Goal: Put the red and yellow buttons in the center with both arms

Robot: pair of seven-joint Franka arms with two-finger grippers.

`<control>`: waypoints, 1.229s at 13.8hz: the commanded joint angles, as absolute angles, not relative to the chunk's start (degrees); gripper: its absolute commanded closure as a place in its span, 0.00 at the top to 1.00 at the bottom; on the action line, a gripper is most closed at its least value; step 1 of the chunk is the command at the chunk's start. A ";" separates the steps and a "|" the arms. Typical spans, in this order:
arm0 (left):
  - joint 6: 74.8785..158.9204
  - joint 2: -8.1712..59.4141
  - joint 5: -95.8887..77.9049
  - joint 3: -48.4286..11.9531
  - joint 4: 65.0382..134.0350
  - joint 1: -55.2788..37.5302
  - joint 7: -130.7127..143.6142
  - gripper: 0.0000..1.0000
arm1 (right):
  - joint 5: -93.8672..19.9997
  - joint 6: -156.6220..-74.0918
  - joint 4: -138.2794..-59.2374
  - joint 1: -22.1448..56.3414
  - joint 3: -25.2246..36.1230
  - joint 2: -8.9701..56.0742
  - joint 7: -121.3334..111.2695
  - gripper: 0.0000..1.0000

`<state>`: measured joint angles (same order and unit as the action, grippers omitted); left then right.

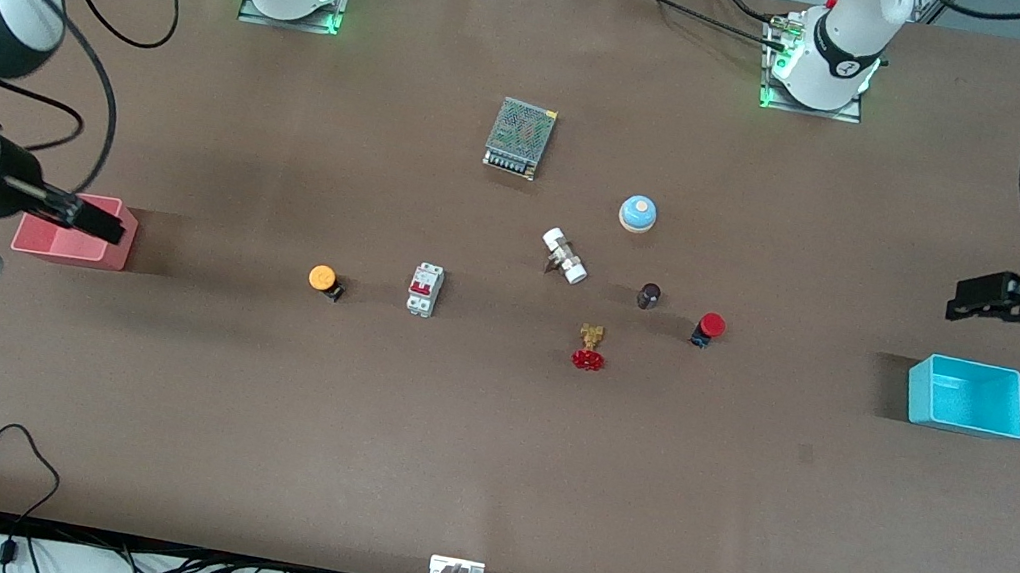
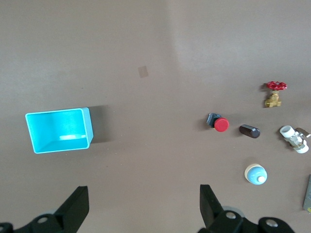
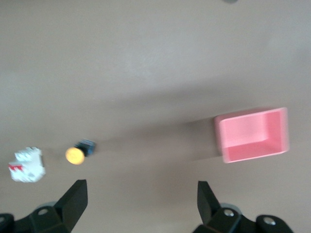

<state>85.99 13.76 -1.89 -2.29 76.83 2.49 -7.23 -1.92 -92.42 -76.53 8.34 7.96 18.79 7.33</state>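
The red button (image 1: 709,328) lies on the brown tabletop (image 1: 486,445), on the left arm's side of the middle cluster; it also shows in the left wrist view (image 2: 220,124). The yellow button (image 1: 324,279) lies toward the right arm's end, beside a white circuit breaker (image 1: 424,290); it also shows in the right wrist view (image 3: 75,155). My left gripper (image 1: 963,302) (image 2: 144,194) is open and empty, up in the air by the blue bin (image 1: 964,415). My right gripper (image 1: 105,224) (image 3: 141,191) is open and empty over the pink bin (image 1: 61,245).
In the middle lie a metal power supply (image 1: 519,137), a blue-domed bell (image 1: 638,213), a white fitting (image 1: 565,255), a dark cylinder (image 1: 649,295) and a brass valve with a red handwheel (image 1: 590,347). The bins stand at the two ends of the table.
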 commanded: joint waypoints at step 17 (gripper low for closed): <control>92.11 -0.09 2.99 -0.79 92.72 -0.97 -8.00 1.00 | 0.09 -94.84 -100.81 -2.81 2.46 -4.83 -2.29 1.00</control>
